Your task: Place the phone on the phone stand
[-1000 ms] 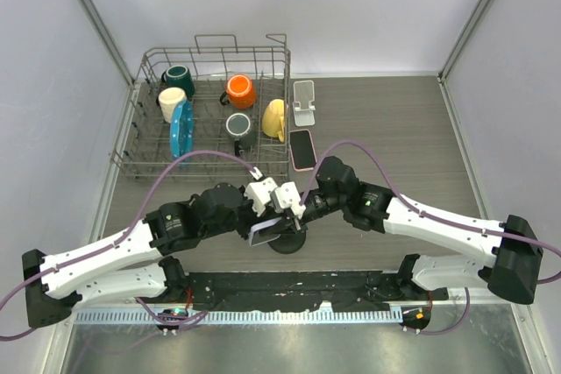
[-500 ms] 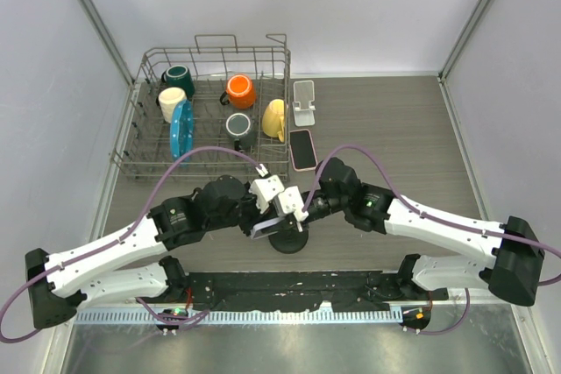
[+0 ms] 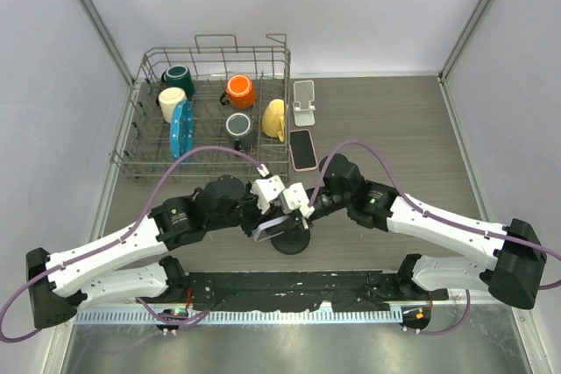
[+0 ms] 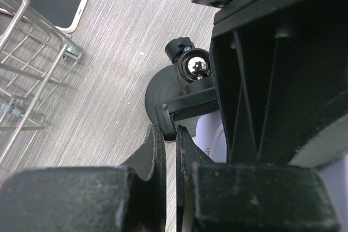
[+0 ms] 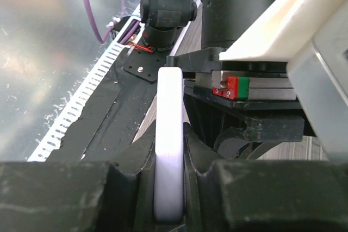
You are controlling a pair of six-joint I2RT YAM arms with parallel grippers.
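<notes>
My right gripper point(image 3: 301, 213) is shut on a lavender phone point(image 5: 169, 134), gripped edge-on between its jaws. In the top view the phone point(image 3: 279, 228) shows as a thin strip just above a black phone stand point(image 3: 289, 242) with a round base near the table's front. My left gripper point(image 3: 265, 218) is shut on a thin black edge of that stand's cradle point(image 4: 187, 104). Behind the cradle is the stand's shiny ball joint point(image 4: 196, 66). Both grippers meet over the stand, and whether the phone touches the cradle is hidden.
A pink-cased phone point(image 3: 302, 148) lies flat beside a wire dish rack point(image 3: 210, 164) holding mugs and a blue plate. A white phone stand point(image 3: 303, 101) sits behind it. The black rail of the arm bases point(image 3: 289, 285) runs along the near edge.
Both grippers shifted slightly to the right over the black stand. The lavender phone has tipped to a thinner, more edge-on strip. Both grips are unchanged.
</notes>
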